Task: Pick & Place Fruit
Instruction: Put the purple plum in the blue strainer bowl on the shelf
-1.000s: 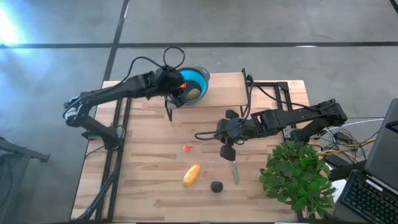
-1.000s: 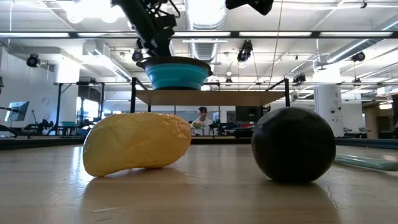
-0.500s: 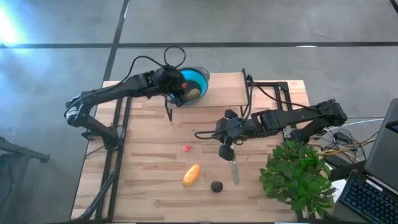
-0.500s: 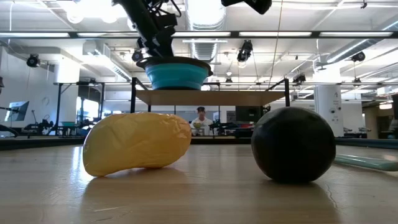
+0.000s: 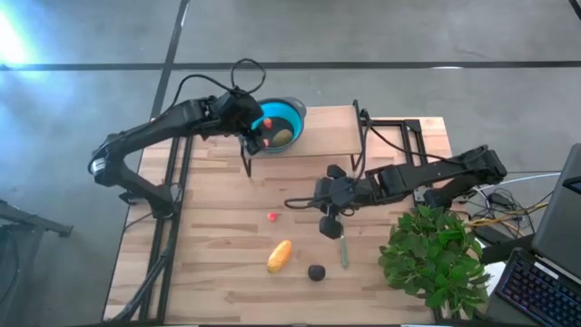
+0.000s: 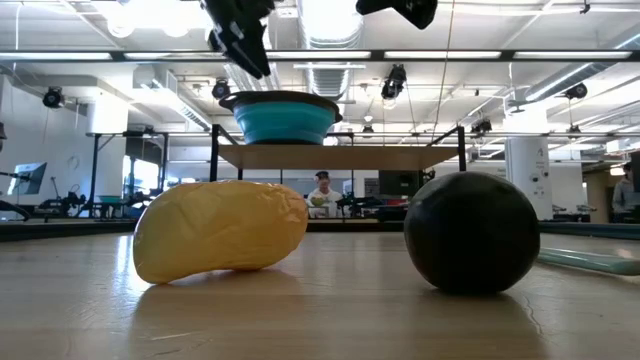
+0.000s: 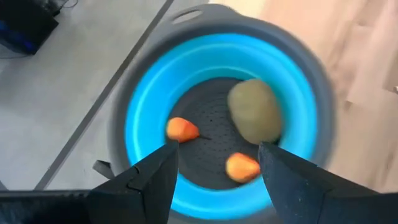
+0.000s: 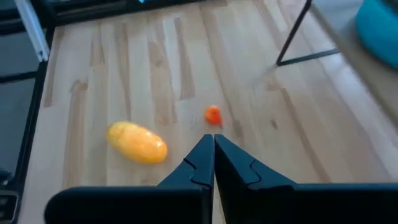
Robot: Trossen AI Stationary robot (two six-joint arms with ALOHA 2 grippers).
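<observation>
The blue bowl (image 5: 283, 125) stands on a raised wooden shelf at the table's far edge. In the left wrist view the blue bowl (image 7: 149, 106) holds the olive-green piece (image 7: 254, 112) and two small orange pieces (image 7: 181, 130) (image 7: 241, 167). My left gripper (image 7: 217, 180) hangs open and empty over the bowl's left rim (image 5: 257, 127). The yellow-orange oblong (image 5: 280, 256), the dark round piece (image 5: 316, 272) and the tiny red piece (image 5: 272, 216) lie on the table. My right gripper (image 5: 329, 225) hovers shut and empty above the table's middle, right of the red piece (image 8: 213, 115).
A thin pale stick (image 5: 344, 250) lies right of the dark round piece. A bushy green plant (image 5: 436, 259) fills the near right corner. The shelf's black metal frame (image 5: 363, 136) and cables stand at the far right. Bare wood stretches left of the yellow-orange oblong (image 8: 137, 142).
My left gripper has risen out of the blue bowl and drawn back a little toward the table's left. The small orange pieces now show in the bowl beside the olive-green piece.
</observation>
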